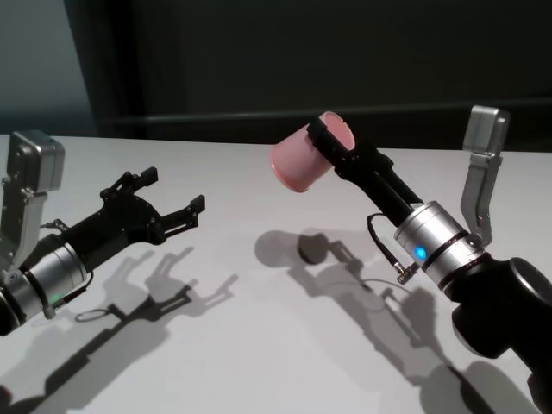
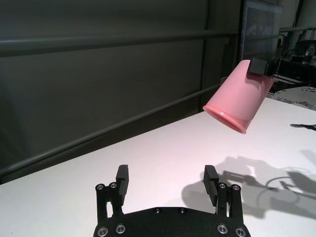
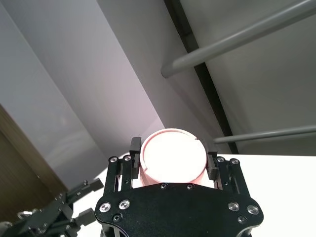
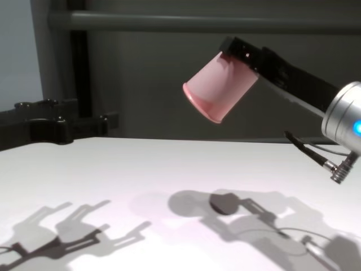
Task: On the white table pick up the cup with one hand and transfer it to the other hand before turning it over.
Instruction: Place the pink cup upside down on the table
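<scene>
The right gripper (image 1: 332, 142) clasps the pink cup (image 1: 302, 164) aloft by its base; the left gripper (image 1: 164, 203), fingers spread, should stay clear while the right lowers the cup to the table before letting go.

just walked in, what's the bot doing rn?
The right gripper is shut on the pink cup near its base and holds it in the air above the white table, tilted with its mouth facing down and toward the left arm. The left gripper is open, well above the table on the left, fingers pointing toward the cup, with a clear gap between them. It looks like the cup is about to be set down on the table.
</scene>
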Motion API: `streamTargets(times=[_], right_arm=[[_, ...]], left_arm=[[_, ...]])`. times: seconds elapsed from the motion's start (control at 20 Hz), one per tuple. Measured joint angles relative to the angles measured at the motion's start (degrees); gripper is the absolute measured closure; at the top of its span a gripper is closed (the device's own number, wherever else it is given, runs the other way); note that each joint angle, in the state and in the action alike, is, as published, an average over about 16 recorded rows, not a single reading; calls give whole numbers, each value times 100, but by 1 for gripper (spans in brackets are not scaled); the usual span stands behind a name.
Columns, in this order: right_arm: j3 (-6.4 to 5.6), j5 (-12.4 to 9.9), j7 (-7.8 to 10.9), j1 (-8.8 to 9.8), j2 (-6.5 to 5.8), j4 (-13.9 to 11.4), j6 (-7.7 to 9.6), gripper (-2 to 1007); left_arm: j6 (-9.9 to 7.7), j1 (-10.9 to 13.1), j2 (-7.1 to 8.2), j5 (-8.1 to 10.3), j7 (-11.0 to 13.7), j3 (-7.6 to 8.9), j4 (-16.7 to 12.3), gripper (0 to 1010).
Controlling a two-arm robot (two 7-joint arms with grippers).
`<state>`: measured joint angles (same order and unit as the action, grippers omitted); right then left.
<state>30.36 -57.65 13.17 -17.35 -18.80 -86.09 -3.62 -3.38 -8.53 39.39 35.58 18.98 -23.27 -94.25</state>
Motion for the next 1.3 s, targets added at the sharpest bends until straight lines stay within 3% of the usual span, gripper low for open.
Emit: streamTargets(times=[0.3,0.55,0.85,1.3], right_arm=[[306,720,-516,-109,-176,-91,437,275],[528,1202,-807,-188,-273,-94,788,275],[684,1570,-974,-234,-315,-53,1085,275],[743,1845,-1039,-238,-313,-12,1365,275]], left_arm=[[0,0,0,0,0,0,0,9],[0,0,0,0,0,0,0,9],[0,0,0,0,0,0,0,9],[0,0,0,0,0,0,0,9]])
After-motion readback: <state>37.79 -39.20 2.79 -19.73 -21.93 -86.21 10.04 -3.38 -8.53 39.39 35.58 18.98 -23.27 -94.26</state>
